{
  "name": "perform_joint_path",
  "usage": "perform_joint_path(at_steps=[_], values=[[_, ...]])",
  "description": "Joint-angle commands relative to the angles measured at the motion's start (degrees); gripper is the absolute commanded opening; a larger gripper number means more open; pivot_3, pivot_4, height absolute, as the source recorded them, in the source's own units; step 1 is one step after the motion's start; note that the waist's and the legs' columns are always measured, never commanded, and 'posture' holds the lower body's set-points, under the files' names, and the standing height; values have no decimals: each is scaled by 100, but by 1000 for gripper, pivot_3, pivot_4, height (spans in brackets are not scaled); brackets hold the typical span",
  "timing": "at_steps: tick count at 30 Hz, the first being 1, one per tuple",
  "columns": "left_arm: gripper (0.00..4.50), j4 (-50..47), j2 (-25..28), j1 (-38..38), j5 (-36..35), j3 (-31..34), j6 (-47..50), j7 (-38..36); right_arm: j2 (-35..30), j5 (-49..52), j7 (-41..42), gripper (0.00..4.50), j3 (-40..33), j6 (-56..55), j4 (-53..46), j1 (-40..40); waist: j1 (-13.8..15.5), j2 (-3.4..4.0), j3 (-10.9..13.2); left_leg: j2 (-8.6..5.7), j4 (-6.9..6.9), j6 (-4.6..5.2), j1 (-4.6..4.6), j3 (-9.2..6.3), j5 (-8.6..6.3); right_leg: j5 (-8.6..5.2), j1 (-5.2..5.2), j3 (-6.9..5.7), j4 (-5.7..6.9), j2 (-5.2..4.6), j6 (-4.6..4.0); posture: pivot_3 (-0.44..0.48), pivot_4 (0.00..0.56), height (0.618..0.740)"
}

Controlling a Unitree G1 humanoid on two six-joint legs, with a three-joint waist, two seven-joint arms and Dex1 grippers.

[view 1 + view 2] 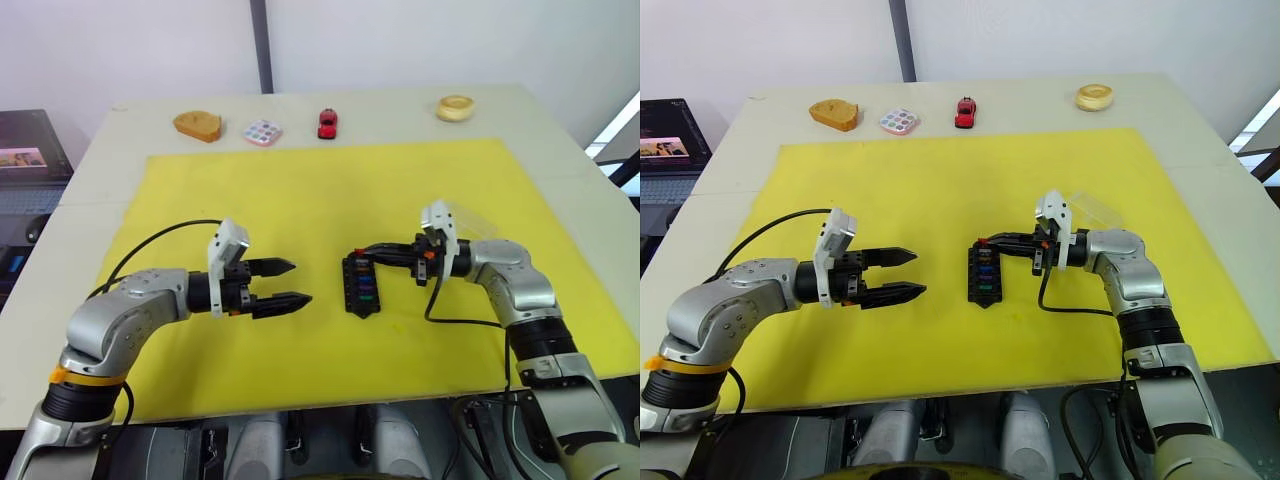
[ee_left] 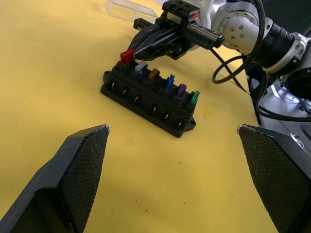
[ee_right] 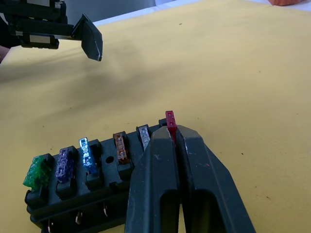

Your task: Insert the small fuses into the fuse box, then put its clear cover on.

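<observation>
Yellow mat (image 1: pixel 300 180), right fingers (image 3: pixel 171 138) clamped on red fuse (image 3: pixel 169 119) at fuse box (image 2: pixel 146 99), left fingers (image 1: pixel 290 283) apart

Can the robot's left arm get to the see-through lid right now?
Probably not easily. The clear cover lies beyond the right gripper and the fuse box, which sit between it and the open left gripper.

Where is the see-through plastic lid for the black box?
The clear rectangular plastic cover lies on the yellow mat on the robot's right side, just beyond the right gripper, apart from the black fuse box.
</observation>
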Motion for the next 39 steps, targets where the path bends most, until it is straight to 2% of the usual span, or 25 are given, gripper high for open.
perform_joint_path(at_steps=[1,39], values=[[4456,-173,16,-32,-75,121,5,-3,-6,-26,17,0,-32,-74,-29,-73,0,0,0,0,0,0,0,0,0,0,0,0,0,0,0,0,150,740],[4456,-64,-33,-72,-151,206,45,48,-64,117,-44,0,-133,-19,-275,-14,-2,0,0,0,0,-1,3,0,0,0,2,1,1,0,0,0,150,740]])
